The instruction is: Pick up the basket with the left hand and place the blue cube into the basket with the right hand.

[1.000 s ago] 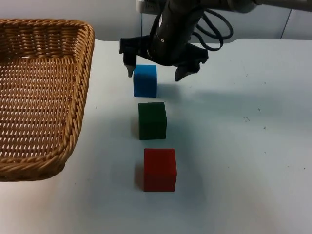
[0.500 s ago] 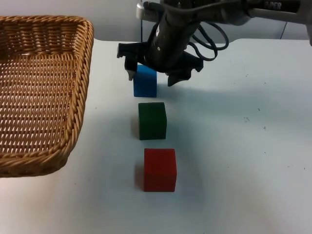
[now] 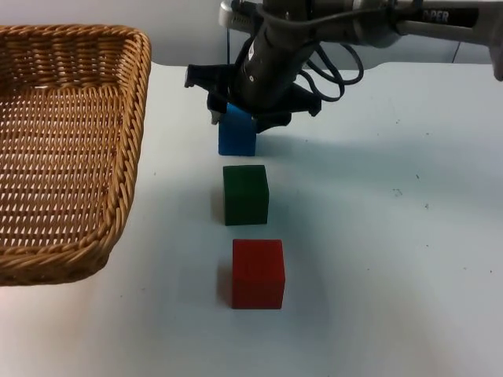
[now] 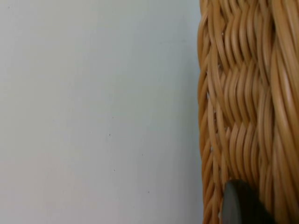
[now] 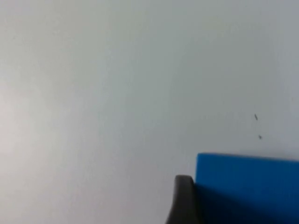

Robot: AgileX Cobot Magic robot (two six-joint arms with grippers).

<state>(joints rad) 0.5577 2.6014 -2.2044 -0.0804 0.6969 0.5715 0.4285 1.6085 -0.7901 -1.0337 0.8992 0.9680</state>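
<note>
Blue cube [image 3: 236, 137] sits on the white table [image 3: 377, 236] at the far end of a row of three blocks, with the green cube [image 3: 245, 194] next in line toward the camera and the red cube [image 3: 257, 273] nearest. Right gripper [image 3: 238, 119] is down over the blue cube, one finger on each side of it; in the right wrist view a black fingertip [image 5: 184, 198] lies against the cube's side face [image 5: 247, 186]. Judgement: fingers closed on the cube, which rests on the table, not lifted. Wicker basket [image 3: 63, 149] stands to the left of the blocks, well apart from them. Left wrist view shows the woven wall [image 4: 247, 107] with a black fingertip [image 4: 240, 205] against it; whether the left gripper grips the rim, I cannot tell. Progress: grasp on the cube looks made. Remaining: lift the cube, carry it over the basket, release inside; basket pick-up unconfirmed.
</note>
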